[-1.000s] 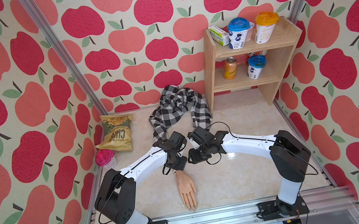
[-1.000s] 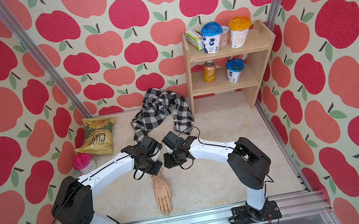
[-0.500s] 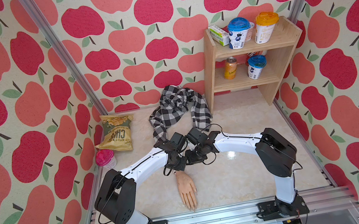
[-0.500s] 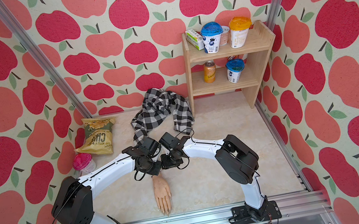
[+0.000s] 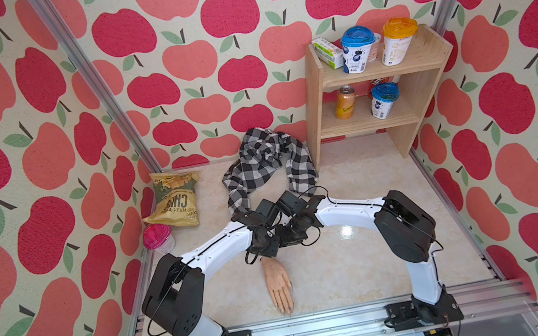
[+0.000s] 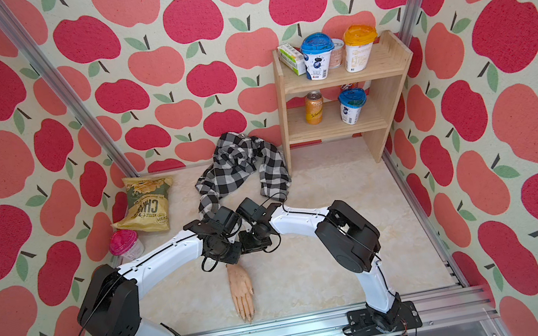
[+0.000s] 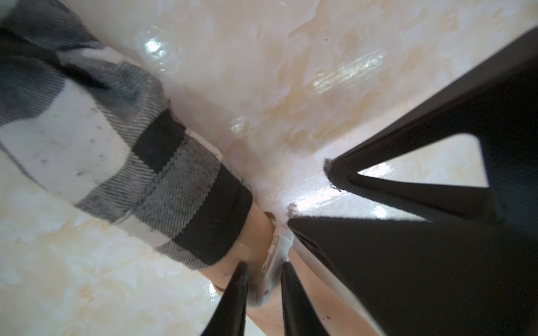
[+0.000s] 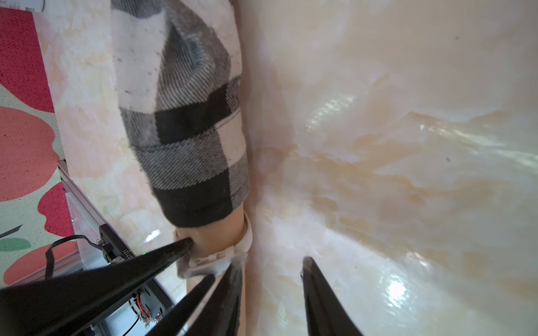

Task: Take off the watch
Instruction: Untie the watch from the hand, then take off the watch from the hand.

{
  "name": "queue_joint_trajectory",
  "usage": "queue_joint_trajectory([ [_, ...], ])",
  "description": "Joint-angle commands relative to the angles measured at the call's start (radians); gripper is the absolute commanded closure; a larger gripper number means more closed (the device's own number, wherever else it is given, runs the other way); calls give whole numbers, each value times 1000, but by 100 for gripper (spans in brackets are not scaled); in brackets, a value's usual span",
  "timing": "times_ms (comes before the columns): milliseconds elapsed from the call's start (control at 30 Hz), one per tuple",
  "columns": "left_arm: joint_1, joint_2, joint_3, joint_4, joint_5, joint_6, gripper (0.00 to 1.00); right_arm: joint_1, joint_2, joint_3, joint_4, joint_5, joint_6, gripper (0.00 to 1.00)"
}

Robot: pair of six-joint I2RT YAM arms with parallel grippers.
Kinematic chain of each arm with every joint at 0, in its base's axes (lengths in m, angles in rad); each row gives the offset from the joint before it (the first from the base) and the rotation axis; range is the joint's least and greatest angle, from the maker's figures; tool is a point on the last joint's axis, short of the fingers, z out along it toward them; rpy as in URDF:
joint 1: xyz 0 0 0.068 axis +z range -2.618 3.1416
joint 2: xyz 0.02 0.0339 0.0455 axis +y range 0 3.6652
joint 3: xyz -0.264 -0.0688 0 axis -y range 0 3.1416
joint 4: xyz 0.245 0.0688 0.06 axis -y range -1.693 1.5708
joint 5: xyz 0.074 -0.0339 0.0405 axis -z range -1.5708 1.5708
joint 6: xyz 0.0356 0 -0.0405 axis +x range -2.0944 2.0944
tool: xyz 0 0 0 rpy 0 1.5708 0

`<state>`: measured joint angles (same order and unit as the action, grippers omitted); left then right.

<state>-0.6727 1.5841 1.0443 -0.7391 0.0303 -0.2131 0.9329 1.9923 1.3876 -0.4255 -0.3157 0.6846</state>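
Note:
The watch (image 7: 275, 253) sits on a mannequin hand's (image 5: 277, 279) wrist, just below a plaid sleeve cuff (image 7: 186, 186); only its white strap (image 8: 215, 257) shows, and the dial is hidden. Both top views hide it under the two wrists. My left gripper (image 7: 263, 269) is open a little, its fingertips (image 7: 242, 272) straddling the strap's loose end. The right gripper (image 8: 269, 263) is open beside the wrist: one finger (image 8: 231, 272) rests against the strap, with bare table between the two. Both grippers (image 5: 278, 242) meet tip to tip over the wrist.
The plaid shirt (image 5: 266, 162) trails back toward the wall. A chips bag (image 5: 176, 202) and a pink-lidded cup (image 5: 158, 239) lie at the left. A wooden shelf (image 5: 399, 67) with cups and a can stands at the back right. The frame rail (image 5: 306, 323) runs along the front.
The right gripper has slid left until it meets the left one over the wrist. The left gripper's jaws have parted from shut to a small gap round the strap.

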Motion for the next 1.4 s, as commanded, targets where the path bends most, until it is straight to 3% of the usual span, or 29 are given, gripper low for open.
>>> queue_joint_trajectory([
  [0,-3,38,-30,-95,-15,-9,75,21,18,37,21,-37,11,62],
  [233,-2,24,-25,-124,-49,-18,59,31,6,64,0,-29,-14,62],
  [500,0,5,-23,-175,-110,-40,55,34,4,62,-15,-11,-29,62],
  [567,0,-4,-19,-185,-114,-40,43,30,-1,59,-18,-12,-34,62],
  [667,11,-15,-15,-200,-128,-39,33,26,-20,40,8,-21,-58,62],
  [1100,67,-91,-19,-184,-31,14,47,-4,-47,32,-1,-33,-118,63],
  [1367,122,-144,-24,-164,128,57,50,-35,-76,-2,11,-46,-131,63],
])
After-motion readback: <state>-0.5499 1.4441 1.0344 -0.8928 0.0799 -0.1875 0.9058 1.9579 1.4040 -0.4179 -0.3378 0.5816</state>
